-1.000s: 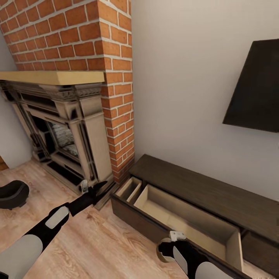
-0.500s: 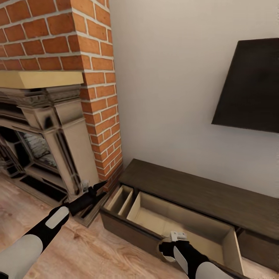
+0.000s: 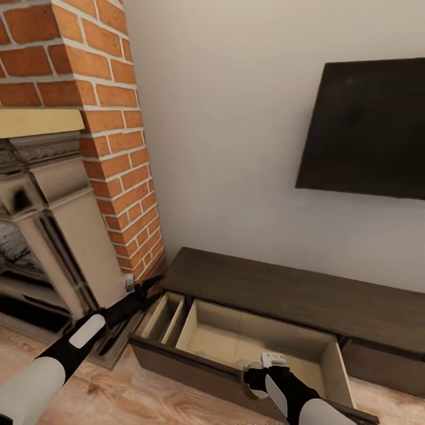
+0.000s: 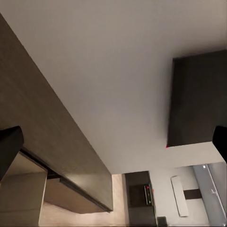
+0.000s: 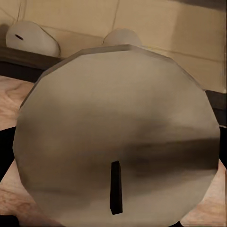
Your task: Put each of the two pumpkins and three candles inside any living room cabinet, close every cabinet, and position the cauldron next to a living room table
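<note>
Evidently the right gripper [image 3: 255, 378] grips a candle [image 5: 116, 142] at the open cabinet [image 3: 248, 339] drawer's front for dropping in; left gripper [image 3: 147, 286] looks spread, empty.

Dark brown matt wood-grain cabinet [image 3: 283, 292] at lower centre, pale smooth beige drawer lining, rough red brick chimney [image 3: 112, 147] upper left with pale mortar, light wood-plank floor [image 3: 147, 401] along the bottom, dull grey-olive faceted candle [image 5: 116, 137] with black wick
</note>
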